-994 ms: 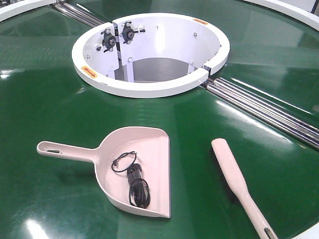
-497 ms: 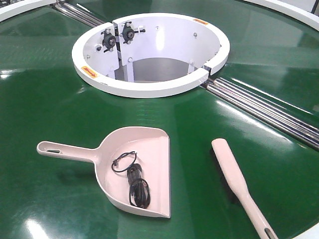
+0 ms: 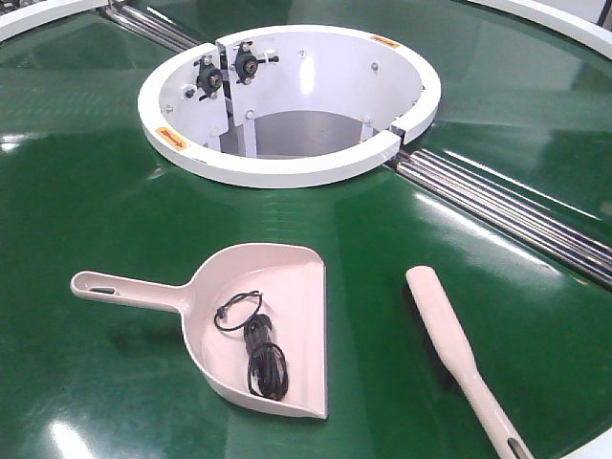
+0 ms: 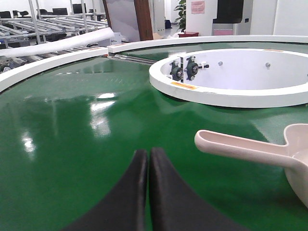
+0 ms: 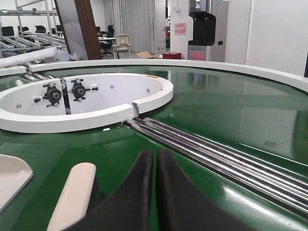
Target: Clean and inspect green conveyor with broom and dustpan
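Note:
The pale pink dustpan (image 3: 268, 325) lies on the green conveyor (image 3: 86, 191), handle pointing left, with a coiled black cable (image 3: 258, 349) inside it. To its right lies the broom (image 3: 449, 344), bristles down, handle toward the front edge. My left gripper (image 4: 147, 155) is shut and empty, well above the belt, left of the dustpan handle (image 4: 240, 147). Over the belt to the right of the broom head (image 5: 74, 195), my right gripper (image 5: 154, 155) is also shut and holds nothing. Neither gripper shows in the front view.
A white ring housing (image 3: 287, 172) with bearing blocks stands in the middle of the belt. Shiny metal roller rails (image 3: 507, 210) run diagonally from the ring to the right, and more run at the top left. A white outer rim (image 4: 48, 65) bounds the belt.

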Available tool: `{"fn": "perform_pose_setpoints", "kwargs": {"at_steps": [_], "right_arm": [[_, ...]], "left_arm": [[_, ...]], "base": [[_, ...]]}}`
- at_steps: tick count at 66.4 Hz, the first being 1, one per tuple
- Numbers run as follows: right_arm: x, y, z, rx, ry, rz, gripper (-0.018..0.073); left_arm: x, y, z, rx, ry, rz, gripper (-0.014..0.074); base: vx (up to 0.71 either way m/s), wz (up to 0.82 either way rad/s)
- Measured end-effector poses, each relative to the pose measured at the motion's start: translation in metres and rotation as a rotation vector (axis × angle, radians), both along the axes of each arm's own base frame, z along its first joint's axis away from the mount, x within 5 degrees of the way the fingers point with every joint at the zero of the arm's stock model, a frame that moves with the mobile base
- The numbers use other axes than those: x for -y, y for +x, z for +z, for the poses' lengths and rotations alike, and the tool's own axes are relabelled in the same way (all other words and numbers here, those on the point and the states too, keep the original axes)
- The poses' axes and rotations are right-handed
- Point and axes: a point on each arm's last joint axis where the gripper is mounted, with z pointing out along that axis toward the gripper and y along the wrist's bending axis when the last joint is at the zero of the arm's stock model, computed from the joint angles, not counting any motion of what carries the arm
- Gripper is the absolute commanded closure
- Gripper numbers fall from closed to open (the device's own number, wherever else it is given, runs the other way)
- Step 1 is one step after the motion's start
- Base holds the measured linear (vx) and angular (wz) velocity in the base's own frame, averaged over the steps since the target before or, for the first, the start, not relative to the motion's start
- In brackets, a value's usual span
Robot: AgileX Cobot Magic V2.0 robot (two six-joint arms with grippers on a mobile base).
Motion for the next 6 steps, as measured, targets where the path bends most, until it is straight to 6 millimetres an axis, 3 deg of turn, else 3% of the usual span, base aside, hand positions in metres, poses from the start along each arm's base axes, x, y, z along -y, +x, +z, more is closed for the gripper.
{"fn": "perform_pose_setpoints", "kwargs": {"at_steps": [6], "right_arm": [[0.0000, 0.0000, 0.0000, 0.000, 0.000, 0.000, 0.0568]], "left_arm": [[0.0000, 0.0000, 0.0000, 0.000, 0.000, 0.000, 0.0619]], "base": [[0.00, 0.00]]}}
